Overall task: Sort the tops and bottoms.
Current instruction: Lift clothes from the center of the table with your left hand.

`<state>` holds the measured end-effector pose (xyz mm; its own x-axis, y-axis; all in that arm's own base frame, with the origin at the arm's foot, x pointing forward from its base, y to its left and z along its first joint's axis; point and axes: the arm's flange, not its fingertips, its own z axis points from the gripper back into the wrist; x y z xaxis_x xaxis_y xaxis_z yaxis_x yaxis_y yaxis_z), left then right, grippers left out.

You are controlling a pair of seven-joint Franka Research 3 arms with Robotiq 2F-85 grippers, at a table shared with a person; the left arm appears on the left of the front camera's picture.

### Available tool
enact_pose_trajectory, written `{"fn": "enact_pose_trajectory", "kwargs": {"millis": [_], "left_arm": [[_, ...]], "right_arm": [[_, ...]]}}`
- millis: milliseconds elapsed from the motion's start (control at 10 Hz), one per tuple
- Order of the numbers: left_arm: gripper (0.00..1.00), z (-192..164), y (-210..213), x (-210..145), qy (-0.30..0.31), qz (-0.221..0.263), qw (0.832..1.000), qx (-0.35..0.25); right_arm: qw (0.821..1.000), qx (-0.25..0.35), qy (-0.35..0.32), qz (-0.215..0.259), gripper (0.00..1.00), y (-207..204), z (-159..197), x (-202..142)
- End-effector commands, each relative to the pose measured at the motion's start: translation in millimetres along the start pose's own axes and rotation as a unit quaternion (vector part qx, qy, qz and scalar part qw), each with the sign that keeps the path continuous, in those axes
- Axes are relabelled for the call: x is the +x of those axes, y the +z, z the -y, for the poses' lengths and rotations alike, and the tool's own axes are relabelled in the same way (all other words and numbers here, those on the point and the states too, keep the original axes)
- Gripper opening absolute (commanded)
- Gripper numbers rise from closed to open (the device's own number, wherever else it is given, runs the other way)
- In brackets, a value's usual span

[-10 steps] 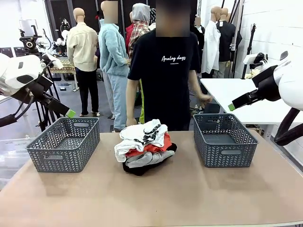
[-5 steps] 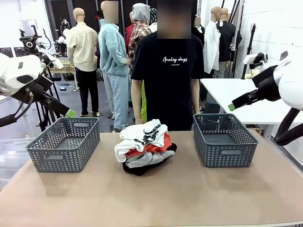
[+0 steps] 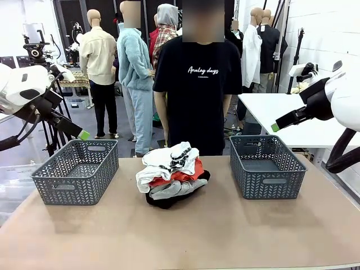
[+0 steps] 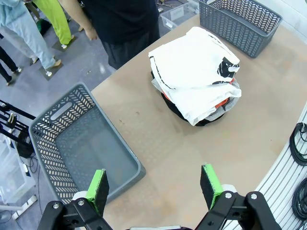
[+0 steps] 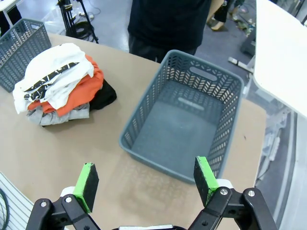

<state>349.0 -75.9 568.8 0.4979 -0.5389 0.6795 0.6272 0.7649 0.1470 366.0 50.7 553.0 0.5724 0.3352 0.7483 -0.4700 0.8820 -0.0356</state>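
The pile (image 3: 171, 179) is taken as the mark here, heaped mid-table (image 3: 197, 236), and no garment is yet sorted. At the pile's crown the white shirt (image 3: 169, 157) with black print is seen, bunched and drooping over one side. Directly beneath it the orange shirt (image 3: 184, 174) is pressed flat, and the grey shirt (image 3: 171, 189) is squeezed out under that. The black garment (image 3: 167, 202) is pinned at the very bottom, touching the tabletop. Stacked so, the bottoms are judged unreachable until the tops are peeled away, so the white shirt is expected to be called first.

To the pile's left the left basket (image 3: 67, 188) is set, and to its right the right basket (image 3: 270, 183), each well apart from the heap and each empty. One bin per class is supposed, each placed on one arm's own side. Behind the pile a person (image 3: 197, 95) in a black tee is stood, arms hung at the sides.

Above and out to the pile's left the left gripper (image 4: 155, 185) is held high, its green pads spread wide with nothing between them. Above and to the pile's right the right gripper (image 5: 146, 178) is parked likewise, jaws spread and empty. Both are judged to be held back so that the heap is left in plain sight before a descent is chosen.
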Motion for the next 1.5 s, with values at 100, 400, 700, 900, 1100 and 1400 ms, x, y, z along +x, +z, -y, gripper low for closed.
{"fn": "enact_pose_trajectory", "kwargs": {"millis": [100, 400, 700, 900, 1100, 1400], "left_arm": [[1.00, 0.9, 1.0, 0.3, 0.002, 0.003, 1.000, -0.004], [1.00, 0.9, 1.0, 0.3, 0.002, 0.003, 1.000, -0.004], [1.00, 0.9, 1.0, 0.3, 0.002, 0.003, 1.000, -0.004], [1.00, 0.9, 1.0, 0.3, 0.002, 0.003, 1.000, -0.004], [1.00, 0.9, 1.0, 0.3, 0.002, 0.003, 1.000, -0.004], [1.00, 0.9, 1.0, 0.3, 0.002, 0.003, 1.000, -0.004]], "right_arm": [[1.000, 0.006, -0.002, 0.001, 1.00, -1.2, 0.2, -0.4], [1.000, 0.006, -0.002, 0.001, 1.00, -1.2, 0.2, -0.4], [1.000, 0.006, -0.002, 0.001, 1.00, -1.2, 0.2, -0.4], [1.000, 0.006, -0.002, 0.001, 1.00, -1.2, 0.2, -0.4], [1.000, 0.006, -0.002, 0.001, 1.00, -1.2, 0.2, -0.4], [1.000, 0.006, -0.002, 0.001, 1.00, -1.2, 0.2, -0.4]]}}
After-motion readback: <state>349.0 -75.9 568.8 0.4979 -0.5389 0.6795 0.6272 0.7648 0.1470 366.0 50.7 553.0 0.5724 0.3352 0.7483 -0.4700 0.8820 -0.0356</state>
